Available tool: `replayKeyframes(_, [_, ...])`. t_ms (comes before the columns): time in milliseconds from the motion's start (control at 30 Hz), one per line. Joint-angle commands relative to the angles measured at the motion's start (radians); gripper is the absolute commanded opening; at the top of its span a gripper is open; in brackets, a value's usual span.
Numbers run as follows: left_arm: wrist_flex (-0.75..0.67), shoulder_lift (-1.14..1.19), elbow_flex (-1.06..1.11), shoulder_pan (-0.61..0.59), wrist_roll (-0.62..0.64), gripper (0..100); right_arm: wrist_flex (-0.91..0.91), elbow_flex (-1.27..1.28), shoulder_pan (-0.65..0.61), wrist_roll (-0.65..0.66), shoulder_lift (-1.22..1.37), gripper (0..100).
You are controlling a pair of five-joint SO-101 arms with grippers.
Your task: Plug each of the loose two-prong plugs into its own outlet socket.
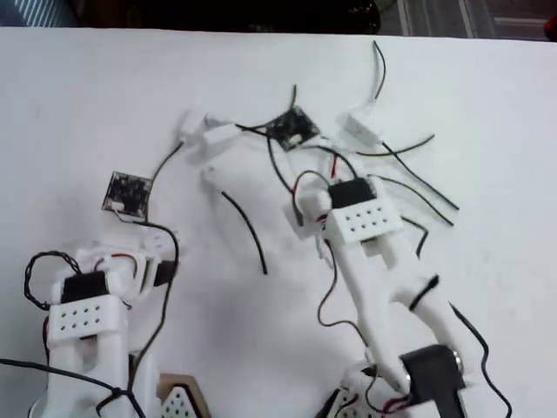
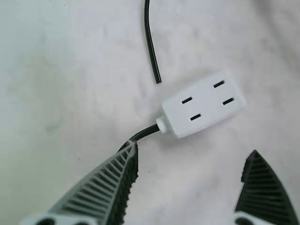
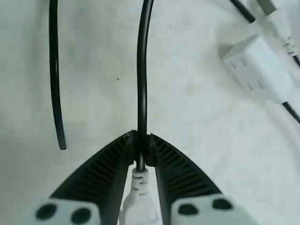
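Plain white surface (image 1: 87,104) with black cords all over it.

The right claw (image 3: 140,145) is clenched on a black cord (image 3: 140,70) right at the neck of a white plug (image 3: 138,197), out over the middle of the surface. The plug body sits back between the fingers and I can't see the prongs.

The left claw (image 2: 193,147) is released, jaws wide. It hangs just above a white socket (image 2: 201,105) toward the left edge and isn't touching it.

My take: a grip that close to the cord probably lets the plug swivel. I'd have the left claw pin that socket first, then square the prongs to one slot pair and push straight in, no angle.

Counts:
- two arms
- four slots on that socket, so two pairs
- one plug held, plus one loose plug (image 1: 209,177) left of the middle
- a second socket (image 3: 258,68) near the right claw
- three white blocks toward the far edge: (image 1: 209,135) and (image 1: 361,129)
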Motion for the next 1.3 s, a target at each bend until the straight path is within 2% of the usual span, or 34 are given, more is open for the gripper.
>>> replayKeyframes(0, [-0.011,-0.015,-0.003,-0.002,-0.008,34,-0.047,-0.002,-0.036,-0.006,0.082,1.8])
replayKeyframes(67, [-0.011,-0.015,-0.003,-0.002,-0.008,34,-0.044,-0.012,-0.054,-0.006,0.13,2.7])
replayKeyframes(233, [-0.012,-0.015,-0.003,-0.002,-0.008,34,0.073,-0.078,-0.058,-0.008,0.13,14.5])
replayKeyframes(500, [-0.012,-0.015,-0.003,-0.002,-0.008,34,0.285,-0.081,-0.077,0.0,0.044,14.4])
replayKeyframes(633, [-0.012,-0.015,-0.003,-0.002,-0.008,34,0.282,-0.018,-0.139,0.0,0.044,11.6])
replayKeyframes(767, [-0.012,-0.015,-0.003,-0.002,-0.008,34,0.203,0.044,-0.191,-0.002,0.045,11.5])
replayKeyframes(900, [-0.012,-0.015,-0.003,-0.002,-0.008,34,0.127,0.094,-0.193,0.0,0.045,11.5])
replayKeyframes(1267, [-0.012,-0.015,-0.003,-0.002,-0.008,34,0.125,0.109,-0.189,0.0,0.047,11.6])
